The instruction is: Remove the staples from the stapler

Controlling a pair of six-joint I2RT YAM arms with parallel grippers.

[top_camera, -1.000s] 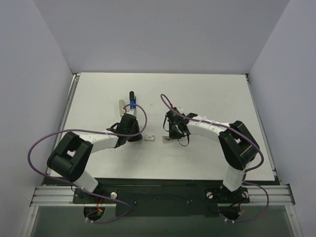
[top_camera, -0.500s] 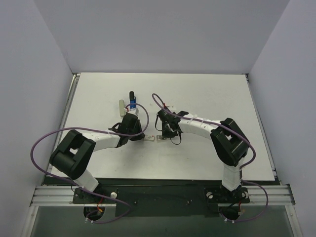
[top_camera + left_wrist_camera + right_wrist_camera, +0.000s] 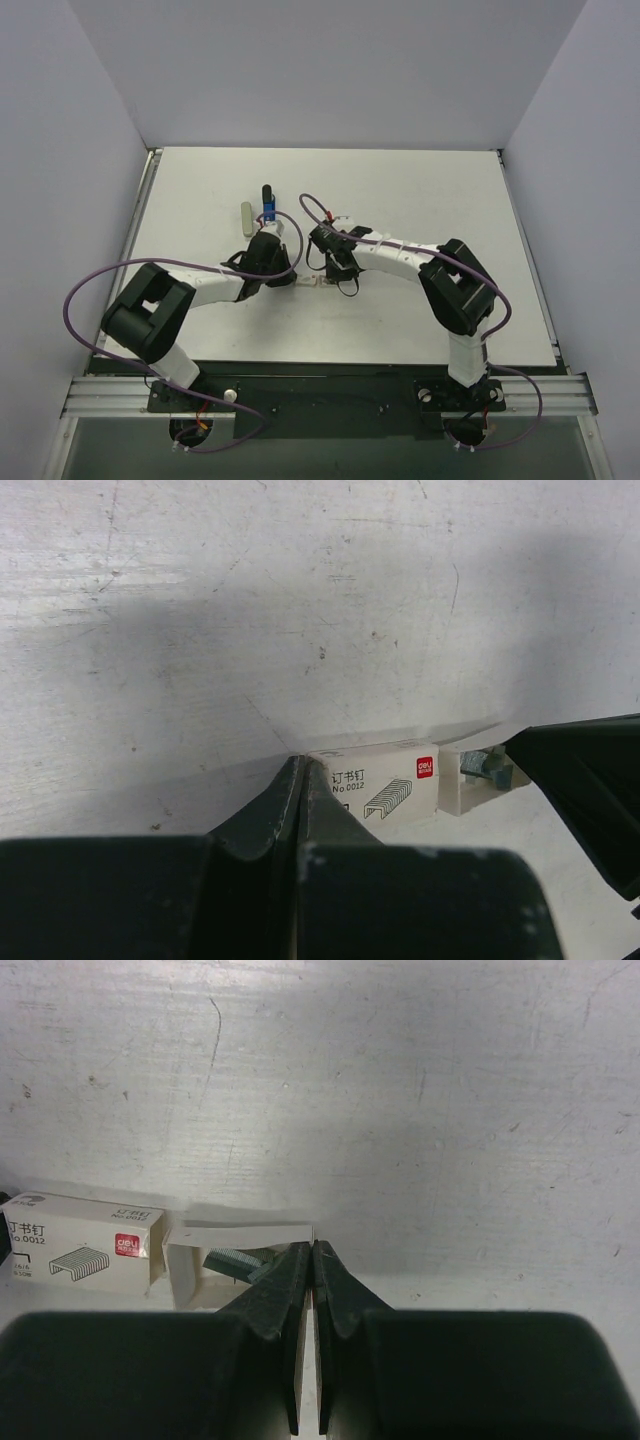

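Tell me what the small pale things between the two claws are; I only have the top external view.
Observer: The left wrist view shows a white staple box sleeve printed with a staple drawing and a red logo.
Operator: And the piece beside it?
Observer: An open inner tray, with a grey strip of staples lying in it.
Operator: Are the claws open?
Observer: No, the left claw and right claw are both shut, the right one pinching the edge of the tray.

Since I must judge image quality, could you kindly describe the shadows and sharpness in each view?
Top external: evenly lit, sharp. Left wrist: broad soft shadow across the table; staple box print legible; left fingers dark. Right wrist: shadow band beside the open tray; right fingers equally dark.
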